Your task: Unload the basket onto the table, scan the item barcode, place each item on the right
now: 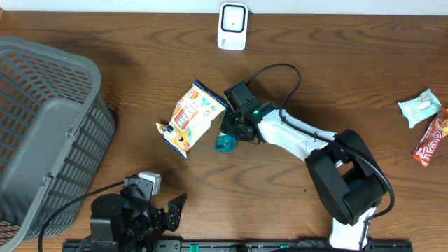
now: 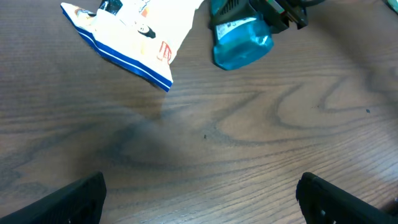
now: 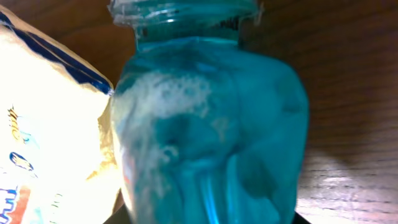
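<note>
A: Right gripper (image 1: 231, 133)?
B: Reached out to mid-table. A teal bottle (image 1: 225, 144) sits right at its tip. In the wrist view the bottle fills the frame, with a clear threaded neck on top. The fingers are hidden behind it, so I cannot tell whether they are pinching it or only closing around it.

A: Snack bag?
B: The yellow-and-white snack bag (image 1: 190, 117) with a blue edge lies on the wooden table (image 1: 336, 63), just left of the teal bottle. From the right wrist, the two appear to touch.

A: Scanner?
B: The white barcode scanner (image 1: 232, 26) is at the far edge, well apart from both.

A: Left gripper (image 2: 202, 199)?
B: Raised near the front edge, fingers spread wide with bare wood between them, holding nothing.

A: Other items?
B: A grey basket (image 1: 42, 126) is at far left. A pale green packet (image 1: 420, 106) and a red candy bar (image 1: 430, 138) are at far right.
</note>
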Robot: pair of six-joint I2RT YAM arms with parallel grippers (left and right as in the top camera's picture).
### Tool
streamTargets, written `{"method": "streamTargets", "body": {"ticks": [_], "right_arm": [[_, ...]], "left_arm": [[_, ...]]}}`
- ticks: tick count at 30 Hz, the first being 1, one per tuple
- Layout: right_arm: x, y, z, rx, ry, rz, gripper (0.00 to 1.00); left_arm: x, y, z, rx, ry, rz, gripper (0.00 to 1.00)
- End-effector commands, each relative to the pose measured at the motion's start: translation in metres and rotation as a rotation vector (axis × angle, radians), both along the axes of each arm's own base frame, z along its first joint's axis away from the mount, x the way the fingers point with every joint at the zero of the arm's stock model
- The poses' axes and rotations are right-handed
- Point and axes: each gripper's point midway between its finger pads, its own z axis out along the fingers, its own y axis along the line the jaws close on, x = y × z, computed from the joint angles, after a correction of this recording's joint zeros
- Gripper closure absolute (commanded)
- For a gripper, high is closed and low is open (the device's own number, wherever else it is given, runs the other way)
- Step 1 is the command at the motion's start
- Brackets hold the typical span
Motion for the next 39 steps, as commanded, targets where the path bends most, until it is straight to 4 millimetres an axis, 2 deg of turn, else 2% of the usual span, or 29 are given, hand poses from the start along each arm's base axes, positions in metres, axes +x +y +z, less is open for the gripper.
{"method": "streamTargets", "body": {"ticks": [1, 5, 9, 13, 19, 20, 23, 28, 32, 39], "right_arm": [[-0.012, -0.042, -0.030, -0.163, 0.041, 0.065, 0.75], [-0.015, -0.067, -0.018, -0.233, 0.039, 0.127, 0.76], [-0.034, -0.099, -0.007, -0.318, 0.122, 0.116, 0.74], [-0.043, -0.109, 0.008, -0.340, 0.130, 0.188, 0.69], [-0.049, -0.112, 0.031, -0.338, 0.099, 0.231, 0.41], [-0.047, -0.112, 0.041, -0.328, 0.072, 0.231, 0.35], [-0.040, -0.114, 0.059, -0.309, 0.014, 0.213, 0.28], [-0.018, -0.132, 0.089, -0.327, -0.108, 0.135, 0.10], [-0.006, -0.139, 0.090, -0.331, -0.140, 0.127, 0.11], [-0.007, -0.140, 0.073, -0.340, -0.092, 0.134, 0.10]], "left_arm": [[0.000, 0.001, 0.003, 0.009, -0.015, -0.001, 0.02], [0.000, 0.001, 0.003, 0.009, -0.015, -0.001, 0.02], [0.000, 0.001, 0.003, 0.009, -0.015, -0.001, 0.02], [0.000, 0.001, 0.003, 0.009, -0.015, -0.001, 0.02], [0.000, 0.001, 0.003, 0.009, -0.015, -0.001, 0.02], [0.000, 0.001, 0.003, 0.009, -0.015, -0.001, 0.02], [0.000, 0.001, 0.003, 0.009, -0.015, -0.001, 0.02], [0.000, 0.001, 0.003, 0.009, -0.015, -0.001, 0.02], [0.000, 0.001, 0.003, 0.009, -0.015, -0.001, 0.02], [0.000, 0.001, 0.003, 0.009, -0.015, -0.001, 0.02]]}}
